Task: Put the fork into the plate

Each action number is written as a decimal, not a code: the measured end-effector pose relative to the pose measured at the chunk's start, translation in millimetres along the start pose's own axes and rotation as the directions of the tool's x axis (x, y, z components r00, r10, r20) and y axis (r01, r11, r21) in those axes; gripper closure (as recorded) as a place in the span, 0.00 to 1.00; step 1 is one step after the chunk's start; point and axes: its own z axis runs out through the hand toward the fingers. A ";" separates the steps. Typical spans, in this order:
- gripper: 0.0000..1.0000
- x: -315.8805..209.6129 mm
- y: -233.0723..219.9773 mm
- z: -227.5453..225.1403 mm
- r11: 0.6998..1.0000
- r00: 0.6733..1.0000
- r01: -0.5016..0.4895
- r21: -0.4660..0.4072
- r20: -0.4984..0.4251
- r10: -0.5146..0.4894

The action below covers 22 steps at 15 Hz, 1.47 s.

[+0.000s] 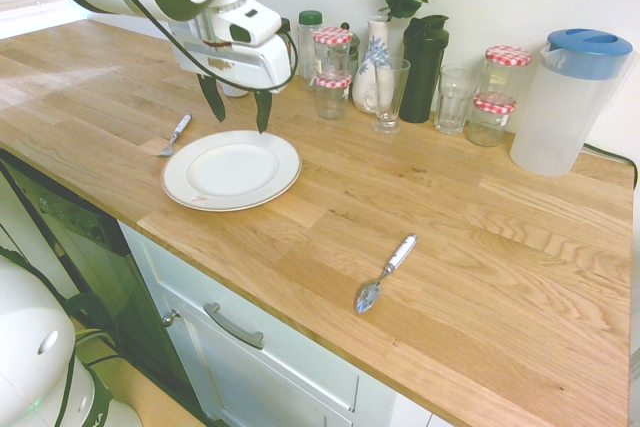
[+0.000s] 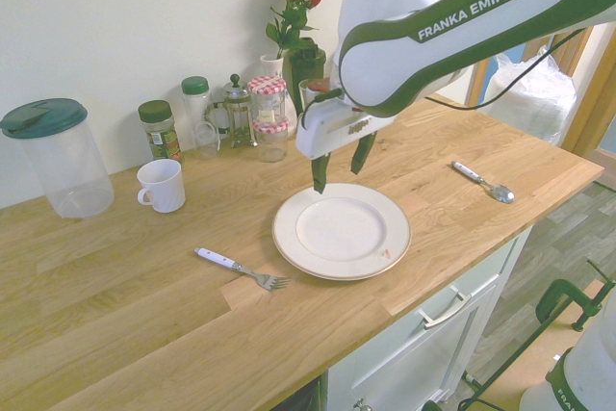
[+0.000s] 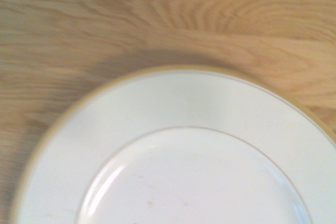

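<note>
Wooden worktop, set against a pale wall above light cabinets. Plate: white, round, thin rim line, small reddish mark on the edge; bare middle. Fork: pale handle, metal tines, lying flat on the worktop just beside the plate, not on it, tines nearer the plate than the handle end. Gripper: above the worktop near the plate's wall-side edge; jaws wide apart, nothing held between them. White-handled spoon: flat on the worktop, across the plate from the fork, well apart from it. White mug, lidded pitcher and red-checked jars stand along the wall side. Wrist view: part of the plate and wood grain, blurred.
</note>
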 end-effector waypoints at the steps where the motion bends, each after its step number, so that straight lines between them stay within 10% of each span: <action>1: 0.00 -9.5 -14.9 -8.5 1.000 1.000 0.019 0.013 -0.013 -0.019; 12: 0.00 -87.9 -143.3 31.3 0.974 0.973 0.227 -0.018 -0.037 -0.228; 22: 0.00 -113.3 -162.0 84.4 0.956 0.960 0.278 -0.094 0.071 -0.272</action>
